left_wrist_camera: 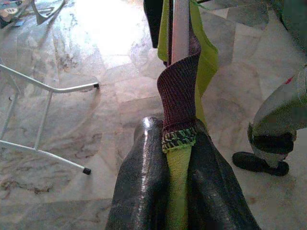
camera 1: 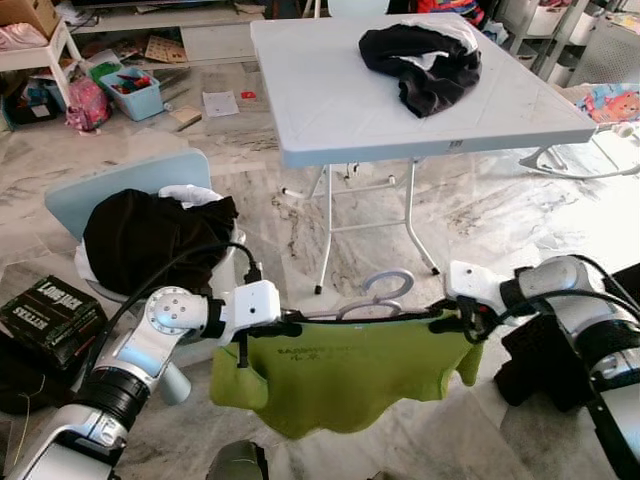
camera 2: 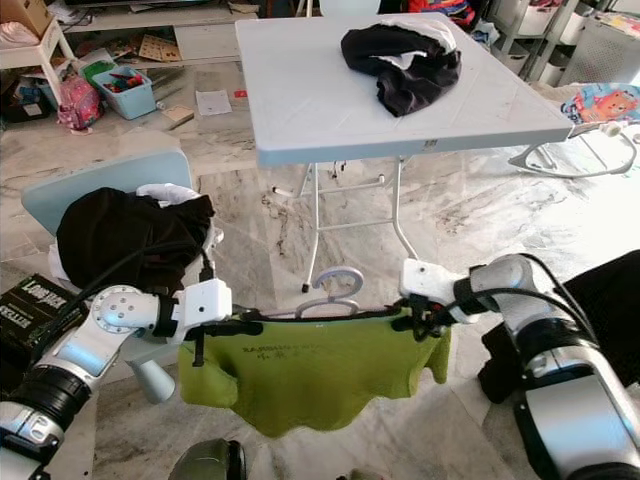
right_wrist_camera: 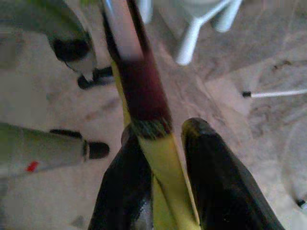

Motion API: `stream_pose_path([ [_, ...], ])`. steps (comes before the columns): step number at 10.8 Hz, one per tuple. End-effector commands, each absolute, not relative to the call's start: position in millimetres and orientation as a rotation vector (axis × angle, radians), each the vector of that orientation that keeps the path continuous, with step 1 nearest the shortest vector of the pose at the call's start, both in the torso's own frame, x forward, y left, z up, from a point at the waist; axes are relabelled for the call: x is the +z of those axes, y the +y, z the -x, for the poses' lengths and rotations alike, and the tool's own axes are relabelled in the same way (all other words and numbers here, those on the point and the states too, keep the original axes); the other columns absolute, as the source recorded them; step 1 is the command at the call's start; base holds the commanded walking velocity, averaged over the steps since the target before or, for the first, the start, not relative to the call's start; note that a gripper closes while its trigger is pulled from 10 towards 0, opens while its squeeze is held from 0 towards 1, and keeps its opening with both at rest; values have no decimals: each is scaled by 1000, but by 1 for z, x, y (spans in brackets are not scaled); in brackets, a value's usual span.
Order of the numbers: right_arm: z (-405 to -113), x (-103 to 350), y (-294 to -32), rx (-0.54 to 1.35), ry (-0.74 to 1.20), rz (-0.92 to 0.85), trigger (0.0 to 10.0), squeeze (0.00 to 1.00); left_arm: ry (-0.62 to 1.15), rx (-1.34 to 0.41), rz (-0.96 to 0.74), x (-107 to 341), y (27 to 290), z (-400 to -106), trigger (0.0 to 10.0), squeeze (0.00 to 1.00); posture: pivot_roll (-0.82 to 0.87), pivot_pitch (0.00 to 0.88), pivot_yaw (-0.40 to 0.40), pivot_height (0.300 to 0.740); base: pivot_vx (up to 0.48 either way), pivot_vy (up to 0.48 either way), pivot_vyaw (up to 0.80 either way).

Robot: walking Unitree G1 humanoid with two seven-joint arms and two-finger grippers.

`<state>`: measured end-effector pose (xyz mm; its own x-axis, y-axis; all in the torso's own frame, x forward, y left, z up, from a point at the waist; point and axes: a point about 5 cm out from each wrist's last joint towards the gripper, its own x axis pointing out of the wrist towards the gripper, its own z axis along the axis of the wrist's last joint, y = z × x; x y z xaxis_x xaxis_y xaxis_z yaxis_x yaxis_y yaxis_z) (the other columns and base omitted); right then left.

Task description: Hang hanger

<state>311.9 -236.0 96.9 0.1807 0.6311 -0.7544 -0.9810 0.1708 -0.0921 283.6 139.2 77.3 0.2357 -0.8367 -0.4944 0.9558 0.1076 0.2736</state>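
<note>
We hold a green garment [camera 1: 340, 375] stretched on its hanger [camera 1: 375, 298] low before us, left hand [camera 1: 250, 335] and right hand [camera 1: 462, 322] each clamped on a shoulder end, with hanging it up anywhere not yet done.

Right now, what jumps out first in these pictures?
A lime-green shirt on a pale hanger is stretched between the left gripper and right gripper, each pinching a shoulder. Behind it stands a white folding table with a black garment heaped on top; a chair at the left holds more dark clothes.
</note>
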Motion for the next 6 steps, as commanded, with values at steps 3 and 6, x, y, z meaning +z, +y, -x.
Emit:
stream_pose_path([
  [3,-315,106,-226,1308,575,593,2118,0,189,-1321,-619,87,137,-291,0,0,-87,0,-33,740,0,0,0],
  [6,-313,111,-219,1374,558,508,10000,1000,188,-1312,-621,87,138,-292,0,0,-86,0,-34,740,0,0,0],
])
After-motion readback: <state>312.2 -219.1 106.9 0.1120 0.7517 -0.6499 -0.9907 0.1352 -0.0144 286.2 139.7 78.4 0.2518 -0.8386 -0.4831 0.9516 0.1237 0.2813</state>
